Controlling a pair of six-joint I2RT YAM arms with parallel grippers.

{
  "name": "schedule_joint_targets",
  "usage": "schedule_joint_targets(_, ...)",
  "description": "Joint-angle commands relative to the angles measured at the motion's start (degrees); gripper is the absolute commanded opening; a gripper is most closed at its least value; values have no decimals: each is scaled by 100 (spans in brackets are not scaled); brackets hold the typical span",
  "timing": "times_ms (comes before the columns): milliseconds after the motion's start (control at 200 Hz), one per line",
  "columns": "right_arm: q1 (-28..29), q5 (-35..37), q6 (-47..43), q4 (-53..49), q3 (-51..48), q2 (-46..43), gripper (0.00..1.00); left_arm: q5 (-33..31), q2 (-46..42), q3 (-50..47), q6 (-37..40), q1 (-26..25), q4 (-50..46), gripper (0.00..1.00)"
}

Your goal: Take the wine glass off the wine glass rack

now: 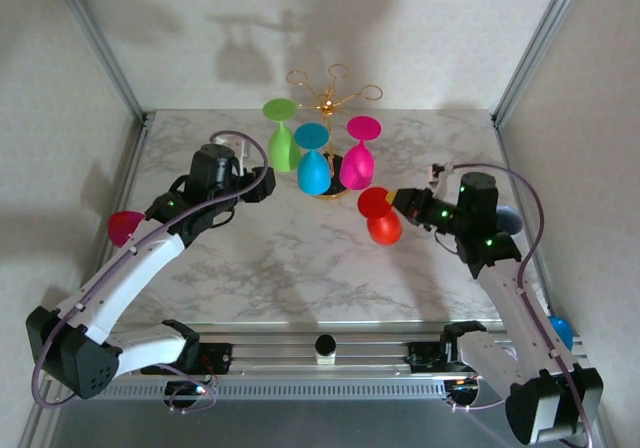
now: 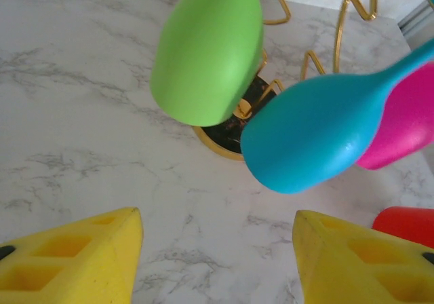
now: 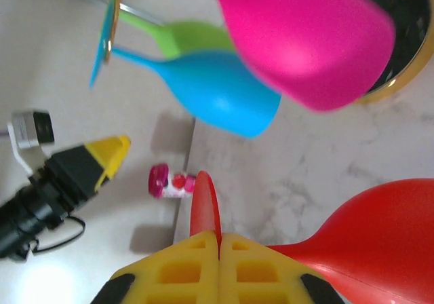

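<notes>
The gold wire wine glass rack (image 1: 332,90) stands on its round black base (image 2: 228,130) at the back middle of the table. Three wine glasses hang bowl-down from it: green (image 1: 283,140), blue (image 1: 313,166) and pink (image 1: 358,160). My left gripper (image 1: 266,182) is just left of the green and blue bowls, open, with bare table between its yellow fingers (image 2: 81,258). My right gripper (image 3: 218,239) is shut on the foot of a red wine glass (image 1: 380,218), held free of the rack to the right of the base, its bowl (image 3: 380,239) hanging down.
The marble table (image 1: 300,258) is fenced by metal posts (image 1: 100,38) at the back corners. A pink-lidded jar with berries on it lies off the table's left edge. A blue object (image 1: 561,329) sits by the right arm.
</notes>
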Motion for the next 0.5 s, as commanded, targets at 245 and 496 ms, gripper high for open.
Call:
schedule_joint_targets(245, 843, 162, -660, -509, 53, -940, 0, -1118, -351, 16, -1059, -1316, -769, 60)
schedule_joint_targets(496, 2260, 1225, -1478, -575, 65, -635, 0, -1122, -821, -440, -1413, -1450, -560, 61)
